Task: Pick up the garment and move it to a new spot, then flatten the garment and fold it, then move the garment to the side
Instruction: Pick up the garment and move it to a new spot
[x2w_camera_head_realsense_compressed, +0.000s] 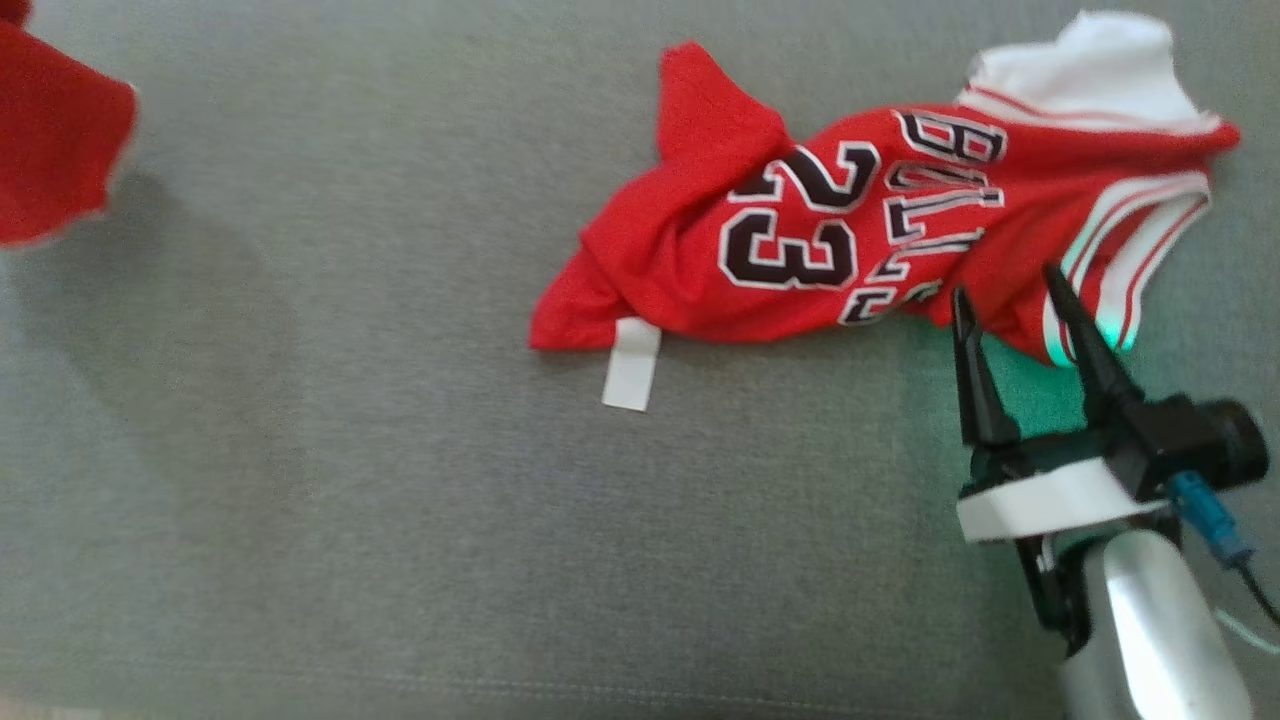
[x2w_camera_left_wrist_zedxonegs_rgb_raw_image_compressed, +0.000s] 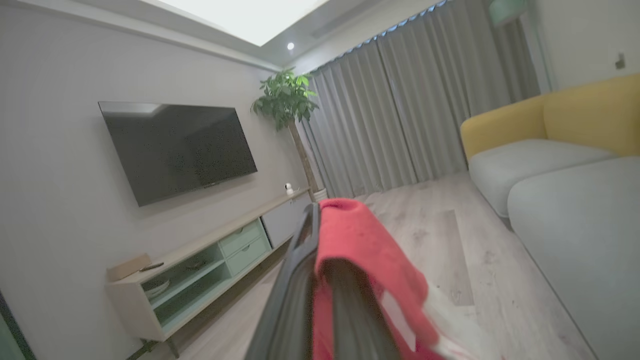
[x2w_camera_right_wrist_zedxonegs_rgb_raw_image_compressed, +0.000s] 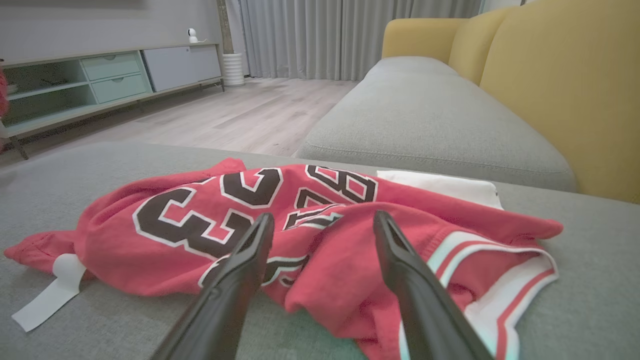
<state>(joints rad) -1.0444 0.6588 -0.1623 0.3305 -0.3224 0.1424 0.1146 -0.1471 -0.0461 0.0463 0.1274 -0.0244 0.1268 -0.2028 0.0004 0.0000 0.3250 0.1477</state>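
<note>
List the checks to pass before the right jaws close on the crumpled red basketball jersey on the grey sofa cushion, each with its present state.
1. Right jaws open: ok, spread wide.
2. Right jaws aimed at the red basketball jersey, white-striped edge: ok.
3. Cloth between the right jaws: cannot tell.
4. Left jaws shut on raised red cloth: ok.
5. Jersey lying flat on grey sofa cushion: not ok, crumpled.
6. White strip tag clear of the jaws: ok.
</note>
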